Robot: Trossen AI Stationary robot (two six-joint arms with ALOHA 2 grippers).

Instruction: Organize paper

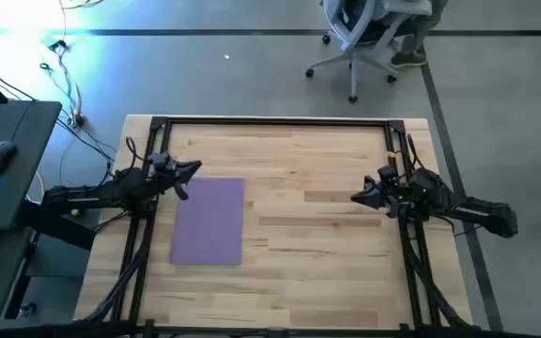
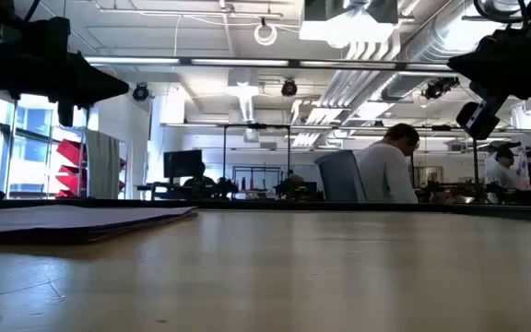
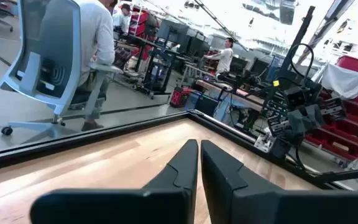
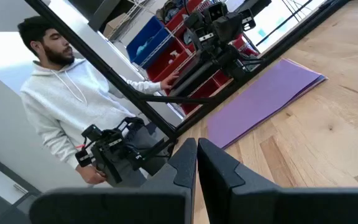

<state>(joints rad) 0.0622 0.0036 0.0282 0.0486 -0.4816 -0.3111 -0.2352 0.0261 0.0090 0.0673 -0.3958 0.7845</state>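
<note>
The paper lies flat on the wooden table's left half as one stack with a purple sheet on top. The low view shows the stack edge-on at the left, and it shows in the right wrist view as several layered sheets. My left gripper hovers shut just past the stack's far left corner, above the table, touching nothing. My right gripper hovers shut over the table's right half, pointing toward the paper, with nothing in it. The shut fingers show in the left wrist view and the right wrist view.
A black frame runs along the table's far edge and both sides. Bare wood lies between the two grippers and toward the near edge. A person stands beyond the table's left side; an office chair stands past the far edge.
</note>
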